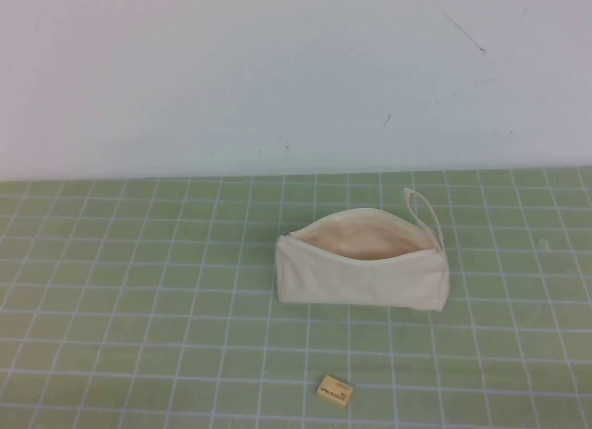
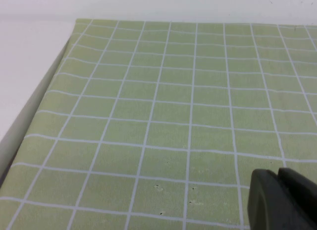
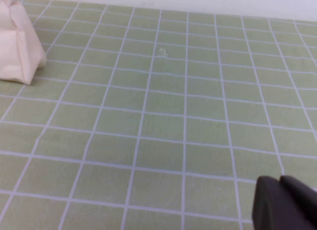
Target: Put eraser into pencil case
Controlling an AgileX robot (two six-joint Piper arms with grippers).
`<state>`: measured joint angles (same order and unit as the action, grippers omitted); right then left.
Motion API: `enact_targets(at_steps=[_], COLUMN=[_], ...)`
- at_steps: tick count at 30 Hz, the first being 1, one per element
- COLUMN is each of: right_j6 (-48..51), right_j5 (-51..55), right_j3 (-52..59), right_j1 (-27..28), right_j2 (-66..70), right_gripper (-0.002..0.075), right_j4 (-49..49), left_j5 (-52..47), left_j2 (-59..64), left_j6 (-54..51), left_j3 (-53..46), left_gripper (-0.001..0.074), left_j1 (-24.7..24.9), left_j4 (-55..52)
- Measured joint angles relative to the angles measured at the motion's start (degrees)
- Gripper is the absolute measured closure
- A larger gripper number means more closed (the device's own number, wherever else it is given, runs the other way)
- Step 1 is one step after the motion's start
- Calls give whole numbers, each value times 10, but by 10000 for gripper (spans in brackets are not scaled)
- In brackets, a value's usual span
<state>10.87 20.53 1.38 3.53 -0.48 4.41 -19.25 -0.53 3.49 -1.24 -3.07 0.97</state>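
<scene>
The cream-white pencil case [image 1: 363, 272] lies in the middle of the green grid mat, unzipped, its peach lining showing and its loop strap [image 1: 421, 207] at the right end. One end of it shows in the right wrist view [image 3: 17, 44]. The small tan eraser [image 1: 335, 390] lies on the mat in front of the pencil case, near the front edge. Neither arm shows in the high view. My left gripper [image 2: 280, 178] is shut and empty over bare mat. My right gripper [image 3: 280, 183] is shut and empty over bare mat, well away from the pencil case.
The green grid mat [image 1: 139, 290] covers the table up to a white wall [image 1: 277, 78] at the back. In the left wrist view the mat's edge [image 2: 34, 106] runs beside a white surface.
</scene>
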Motion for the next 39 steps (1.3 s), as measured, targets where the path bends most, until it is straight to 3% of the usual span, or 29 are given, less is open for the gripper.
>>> enact_targets(at_steps=[27, 31, 36, 39], right_j6=[0, -1, -44, -55], right_j5=[0, 0, 7, 5], right_j3=[0, 0, 2, 2], right_j1=[0, 0, 0, 0], right_j2=[0, 0, 0, 0], right_gripper=[727, 727, 727, 727], right_j4=[42, 117, 396, 505], left_j5=[0, 0, 0, 0], left_j2=[0, 0, 0, 0], left_j6=[1, 1, 1, 1], left_j3=[0, 0, 0, 0], left_gripper=[737, 736, 736, 736], left_j1=[0, 0, 0, 0], left_j4=[0, 0, 0, 0])
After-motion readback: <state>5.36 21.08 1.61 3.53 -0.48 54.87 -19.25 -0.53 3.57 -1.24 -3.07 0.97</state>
